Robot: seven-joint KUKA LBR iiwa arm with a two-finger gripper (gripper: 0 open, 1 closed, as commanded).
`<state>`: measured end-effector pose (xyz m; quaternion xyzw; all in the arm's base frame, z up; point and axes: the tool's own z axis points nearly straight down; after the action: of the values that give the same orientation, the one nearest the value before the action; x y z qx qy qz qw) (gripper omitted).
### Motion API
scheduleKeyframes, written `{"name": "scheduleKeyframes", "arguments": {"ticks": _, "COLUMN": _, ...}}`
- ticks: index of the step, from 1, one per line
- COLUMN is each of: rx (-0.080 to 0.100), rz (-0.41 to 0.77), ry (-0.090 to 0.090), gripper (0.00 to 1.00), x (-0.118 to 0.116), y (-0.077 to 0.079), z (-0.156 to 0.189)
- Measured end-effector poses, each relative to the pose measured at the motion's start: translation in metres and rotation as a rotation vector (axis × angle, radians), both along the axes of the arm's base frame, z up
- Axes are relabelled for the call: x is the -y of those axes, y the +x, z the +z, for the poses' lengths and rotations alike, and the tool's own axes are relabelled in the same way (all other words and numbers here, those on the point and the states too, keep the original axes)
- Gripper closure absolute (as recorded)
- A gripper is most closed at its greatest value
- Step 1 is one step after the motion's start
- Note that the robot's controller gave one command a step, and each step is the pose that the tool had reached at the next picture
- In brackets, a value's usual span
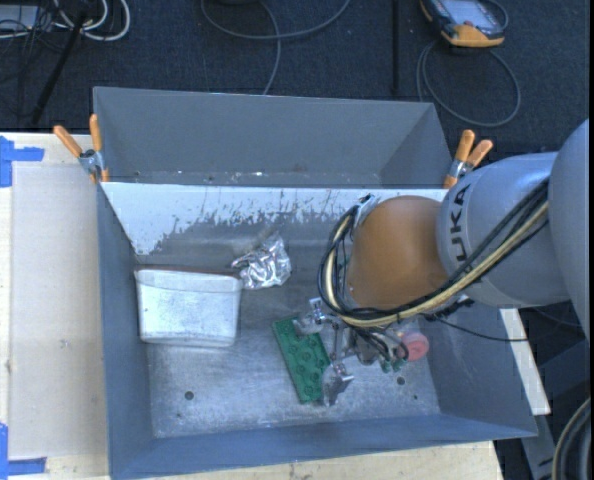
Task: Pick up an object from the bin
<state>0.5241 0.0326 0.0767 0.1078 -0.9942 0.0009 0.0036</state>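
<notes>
I see the pincer (335, 368) low over the bin's (227, 398) front right, at the right edge of a flat green studded plate (299, 356). I cannot tell how far it is open. Farther back: white tub (187, 308), crumpled foil (262, 266).

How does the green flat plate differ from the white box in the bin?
The green plate is thin, flat and studded; the white box is bulkier and plain. The plate lies slanted by the pincer; the box lies apart, at the left. Both are rectangular and rest on the bin floor.
</notes>
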Motion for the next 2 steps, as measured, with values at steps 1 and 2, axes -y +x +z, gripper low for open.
{"name": "scheduleKeyframes", "arguments": {"ticks": 1, "rx": 0.015, "rz": 0.010, "ry": 0.010, "gripper": 0.00, "x": 0.0084, "y": -0.0035, "z": -0.0003}}
{"name": "scheduleKeyframes", "arguments": {"ticks": 2, "rx": 0.013, "rz": 0.007, "ry": 0.009, "gripper": 1.00, "x": 0.0097, "y": -0.0039, "z": -0.0007}}
